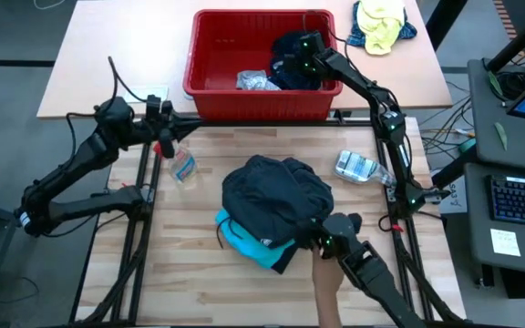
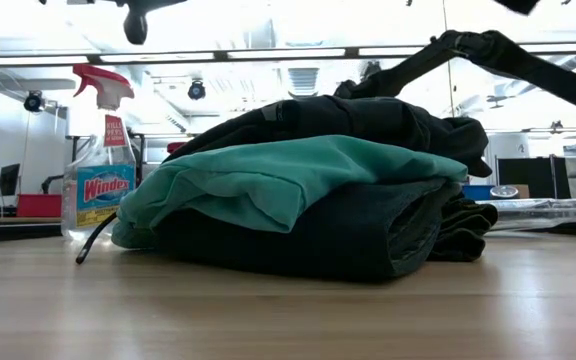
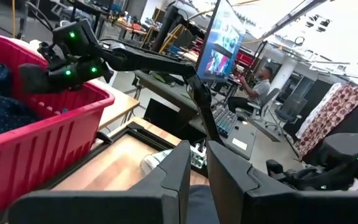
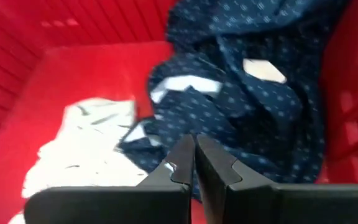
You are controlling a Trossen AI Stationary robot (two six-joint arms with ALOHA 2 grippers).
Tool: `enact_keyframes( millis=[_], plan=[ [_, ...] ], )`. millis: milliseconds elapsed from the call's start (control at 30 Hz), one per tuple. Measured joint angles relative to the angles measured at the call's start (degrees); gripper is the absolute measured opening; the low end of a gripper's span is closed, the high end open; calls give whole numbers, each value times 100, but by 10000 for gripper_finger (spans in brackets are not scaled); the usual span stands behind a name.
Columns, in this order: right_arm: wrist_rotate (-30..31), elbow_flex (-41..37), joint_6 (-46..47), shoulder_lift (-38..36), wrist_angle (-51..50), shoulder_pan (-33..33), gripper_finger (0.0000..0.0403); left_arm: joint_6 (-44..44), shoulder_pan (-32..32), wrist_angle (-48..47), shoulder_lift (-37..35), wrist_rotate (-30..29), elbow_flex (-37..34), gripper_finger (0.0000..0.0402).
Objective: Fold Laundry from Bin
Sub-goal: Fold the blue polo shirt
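Note:
The red bin (image 1: 210,91) stands on the far table. In it lie a navy dotted garment (image 4: 253,112) and a light grey one (image 4: 86,149). My right gripper (image 4: 194,149) is shut, with nothing between its fingers. It slants down inside the bin, just over the navy garment (image 1: 292,71). On the wooden table sits a pile of folded laundry (image 1: 276,196), dark pieces with a turquoise one (image 2: 268,175) between them. My left gripper (image 3: 198,163) is shut on nothing and held level. It hovers off the pile's far left, beside the bin's near left corner (image 1: 169,123).
A Windex spray bottle (image 1: 182,166) lies left of the pile and a crushed clear bottle (image 1: 358,167) right of it. A yellow-and-blue bundle (image 1: 381,25) sits far right. A dark jointed device with green lights (image 1: 340,239) reaches in by the pile's near right.

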Motion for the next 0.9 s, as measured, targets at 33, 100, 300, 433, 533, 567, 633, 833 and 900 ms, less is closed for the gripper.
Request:
enact_keyframes(
  millis=[33,100,300,433,533,567,633,833,900],
  plan=[
    [-8,-72,-66,0,98,-32,10,-23,0,0,12,-11,0,38],
    [-22,-215,-224,0,359,-97,16,-52,0,8,29,-136,0,38],
    [-33,-576,-469,-6,1150,-330,69,-199,-1,25,93,-639,0,38],
    [-261,-736,-670,-11,1481,-460,119,-256,0,-51,203,-964,0,38],
    [-703,-689,-706,2,1435,-467,152,-294,0,-74,347,-1220,0,38],
    [-790,-656,-748,2,1462,-445,161,-295,0,-74,399,-1298,0,38],
    [-873,-612,-877,2,1751,-366,176,-293,0,-71,508,-1397,0,38],
    [-963,-450,-1022,6,2897,-200,200,-562,0,-43,804,-1423,0,38],
    [-950,-298,-1052,60,2985,-192,201,-698,0,-41,870,-1423,0,38]
  ],
)
